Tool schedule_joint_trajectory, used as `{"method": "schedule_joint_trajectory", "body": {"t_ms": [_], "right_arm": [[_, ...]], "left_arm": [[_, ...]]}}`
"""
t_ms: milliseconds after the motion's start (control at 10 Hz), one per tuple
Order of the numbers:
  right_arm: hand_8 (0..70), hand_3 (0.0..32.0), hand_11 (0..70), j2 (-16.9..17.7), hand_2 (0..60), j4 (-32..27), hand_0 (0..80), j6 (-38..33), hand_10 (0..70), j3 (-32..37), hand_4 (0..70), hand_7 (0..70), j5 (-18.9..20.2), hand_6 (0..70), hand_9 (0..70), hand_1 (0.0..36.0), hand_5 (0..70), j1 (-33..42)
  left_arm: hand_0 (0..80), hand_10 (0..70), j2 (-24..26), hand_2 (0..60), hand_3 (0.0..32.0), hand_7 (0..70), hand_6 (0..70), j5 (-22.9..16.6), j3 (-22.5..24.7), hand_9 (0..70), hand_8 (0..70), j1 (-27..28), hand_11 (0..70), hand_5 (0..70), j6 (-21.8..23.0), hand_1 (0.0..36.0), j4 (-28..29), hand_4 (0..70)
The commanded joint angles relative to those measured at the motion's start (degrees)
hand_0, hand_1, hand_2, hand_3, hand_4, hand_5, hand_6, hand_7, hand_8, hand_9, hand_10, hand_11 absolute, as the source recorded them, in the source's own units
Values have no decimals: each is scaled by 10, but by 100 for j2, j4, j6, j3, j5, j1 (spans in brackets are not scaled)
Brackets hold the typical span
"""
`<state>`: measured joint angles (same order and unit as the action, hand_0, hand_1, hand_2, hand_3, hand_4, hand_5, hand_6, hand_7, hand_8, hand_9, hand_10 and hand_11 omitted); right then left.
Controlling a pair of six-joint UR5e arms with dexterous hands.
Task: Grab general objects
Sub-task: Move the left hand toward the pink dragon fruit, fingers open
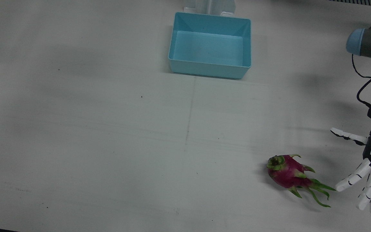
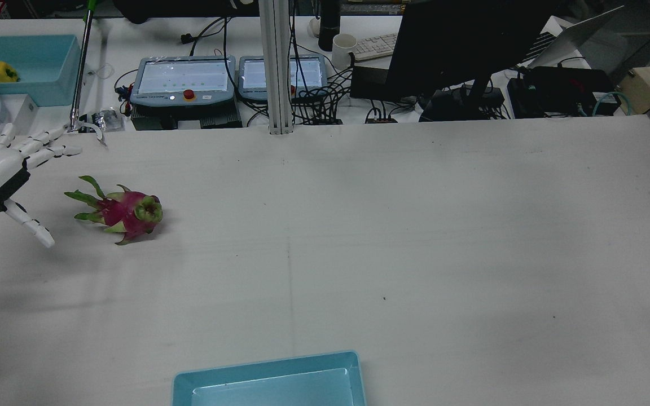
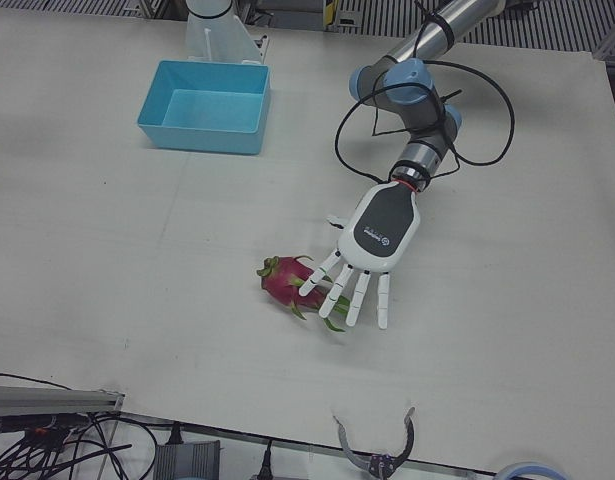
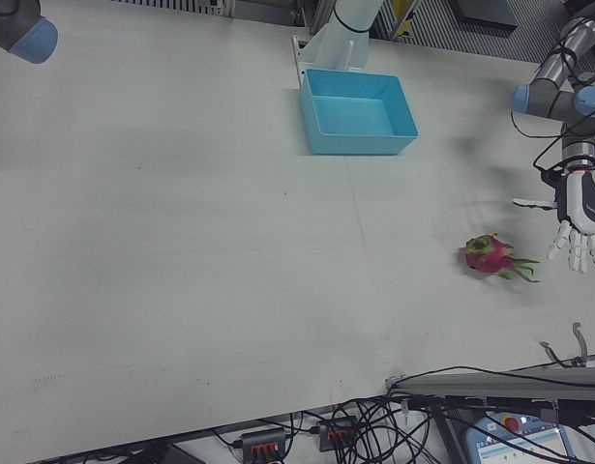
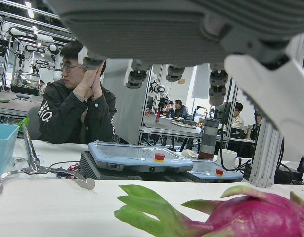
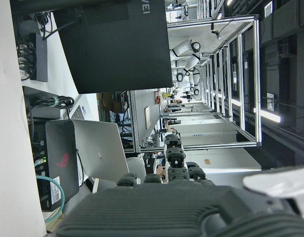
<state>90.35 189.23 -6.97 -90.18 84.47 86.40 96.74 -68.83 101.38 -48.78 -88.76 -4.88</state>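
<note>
My left hand (image 3: 372, 255) hangs palm down with its fingers (image 1: 349, 181) spread apart and holds nothing. Just beside the fingertips, the dragon fruit (image 1: 289, 175) lies on its side on the white table (image 1: 108, 145), near the operators' edge on my left half. Further away, the blue bin (image 1: 210, 45) stands at the middle of my own edge. My right hand (image 6: 191, 207) shows only in its own camera; I cannot tell its fingers.

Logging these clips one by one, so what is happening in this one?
The robot's left hand is over the white table beside a dragon fruit, fingers spread and open, holding nothing. The fruit lies on its side, its green leafy end toward the hand, and it is not yet grasped. An empty light blue bin sits at the table's robot side, well away from the fruit. The right hand shows only in its own camera, away from the fruit; its state is unclear.
</note>
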Motion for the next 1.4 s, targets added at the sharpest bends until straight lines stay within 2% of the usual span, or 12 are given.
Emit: {"method": "schedule_joint_trajectory", "body": {"t_ms": [0, 200, 300, 400, 600, 900, 1000, 1300], "right_arm": [[0, 0, 0, 0, 0, 0, 0, 2, 0, 0, 0, 0, 0, 0, 0, 0, 0, 0], [0, 0, 0, 0, 0, 0, 0, -6, 0, 9, 0, 0, 8, 0, 0, 0, 0, 0], [0, 0, 0, 0, 0, 0, 0, -7, 0, 9, 0, 0, 0, 0, 0, 0, 0, 0], [0, 0, 0, 0, 0, 0, 0, 2, 0, 9, 0, 0, 0, 0, 0, 0, 0, 0], [0, 0, 0, 0, 0, 0, 0, -6, 0, 9, 0, 0, 0, 0, 0, 0, 0, 0], [0, 0, 0, 0, 0, 0, 0, 2, 0, 9, 0, 0, 0, 0, 0, 0, 0, 0], [0, 0, 0, 0, 0, 0, 0, 2, 0, 9, 0, 0, 0, 0, 0, 0, 0, 0], [0, 0, 0, 0, 0, 0, 0, -6, 0, 9, 0, 0, 0, 0, 0, 0, 0, 0]], "left_arm": [[464, 0, 493, 42, 234, 72, 4, 72, -652, 16, 137, 62, 0, 134, -36, 94, -13, 0], [462, 0, 853, 49, 222, 75, 10, 80, -1162, 17, 137, 71, 0, 138, -45, 94, -4, 0], [462, 0, 872, 52, 226, 74, 11, 80, -1225, 17, 138, 71, 0, 142, -45, 92, 13, 0], [460, 0, 872, 54, 234, 74, 10, 80, -1226, 17, 137, 88, 0, 146, -79, 91, 13, 0], [462, 0, 890, 53, 250, 74, 8, 80, -1200, 18, 138, 158, 0, 145, -745, 94, 13, 0], [460, 0, 890, 61, 284, 60, 0, 80, -1191, 11, 134, 185, 0, 136, -756, 95, -48, 0], [461, 0, 916, 56, 288, 58, 0, 89, -1199, 10, 133, 385, 0, 132, -756, 95, -127, 0], [460, 0, 1022, 56, 272, 64, 0, 466, -1217, 10, 133, 896, 0, 145, -765, 96, -268, 0]]}}
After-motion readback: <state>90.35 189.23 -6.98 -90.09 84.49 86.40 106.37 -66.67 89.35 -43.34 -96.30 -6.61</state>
